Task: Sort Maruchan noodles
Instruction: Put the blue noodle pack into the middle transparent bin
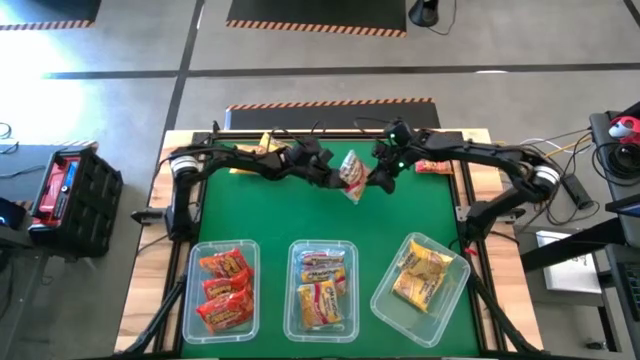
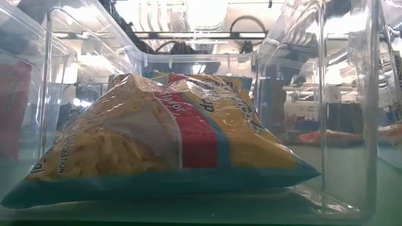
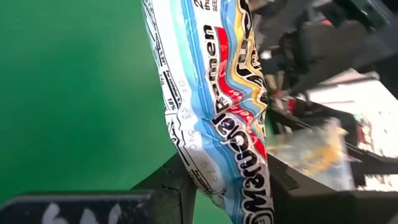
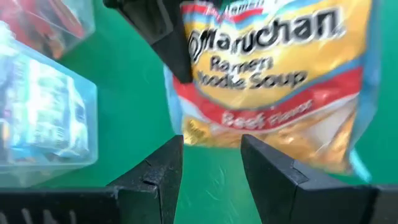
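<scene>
So, mid-air handoff: both arms meet over the far middle of the mat [image 1: 300,215] with one beef packet [image 1: 352,174] hanging between them.

The left gripper [image 1: 330,176] has its jaws nipped down on the packet's edge; the right gripper [image 4: 211,163] sits just beside it with jaws partly apart and nothing in them, as far as I can tell. If it were me, I'd keep the pinch on the crimped seam, not the puffy middle, since that crinkly glossy film is slippery and the noodle block inside is brittle. Three clear hard tubs wait along the near edge: red packs in the left tub [image 1: 190,290], yellow-pink in the middle tub [image 1: 293,290], yellow in the tilted right tub [image 1: 385,295].
</scene>
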`<action>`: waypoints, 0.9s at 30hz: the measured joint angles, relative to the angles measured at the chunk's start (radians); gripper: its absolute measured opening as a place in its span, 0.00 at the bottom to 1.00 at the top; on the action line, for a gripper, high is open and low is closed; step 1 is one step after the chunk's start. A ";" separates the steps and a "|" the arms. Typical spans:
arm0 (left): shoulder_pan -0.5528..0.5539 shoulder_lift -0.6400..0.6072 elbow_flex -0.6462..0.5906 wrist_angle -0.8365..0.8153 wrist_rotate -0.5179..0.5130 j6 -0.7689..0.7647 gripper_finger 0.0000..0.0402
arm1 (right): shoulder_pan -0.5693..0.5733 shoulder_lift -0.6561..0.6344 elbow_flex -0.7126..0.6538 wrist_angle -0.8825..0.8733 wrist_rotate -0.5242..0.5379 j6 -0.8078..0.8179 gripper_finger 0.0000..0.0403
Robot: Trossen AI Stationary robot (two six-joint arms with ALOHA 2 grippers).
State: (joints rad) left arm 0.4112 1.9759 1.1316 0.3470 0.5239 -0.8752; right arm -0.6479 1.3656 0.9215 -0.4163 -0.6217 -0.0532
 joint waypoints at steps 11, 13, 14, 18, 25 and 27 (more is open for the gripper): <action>-0.081 -0.149 0.033 -0.089 0.136 -0.047 0.23 | 0.000 -0.202 0.001 0.003 -0.004 0.020 0.38; -0.103 -0.182 0.033 -0.120 0.147 -0.047 0.23 | 0.000 -0.221 0.001 0.005 -0.004 0.063 0.38; -0.112 -0.201 0.033 -0.136 0.148 -0.047 0.23 | 0.001 -0.231 0.001 0.010 -0.005 0.093 0.38; -0.151 -0.288 0.033 -0.273 0.149 0.021 0.23 | 0.016 -0.269 0.001 0.013 -0.004 0.233 0.38; -0.294 -0.403 0.029 -0.572 0.148 0.131 0.23 | 0.139 -0.306 0.003 0.031 0.182 0.410 0.38; -0.352 -0.430 0.029 -0.629 0.140 0.148 0.23 | 0.186 -0.304 0.003 0.032 0.217 0.438 0.38</action>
State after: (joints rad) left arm 0.0596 1.5455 1.1606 -0.2817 0.6638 -0.7274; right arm -0.4615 1.0616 0.9241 -0.3843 -0.4043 0.3846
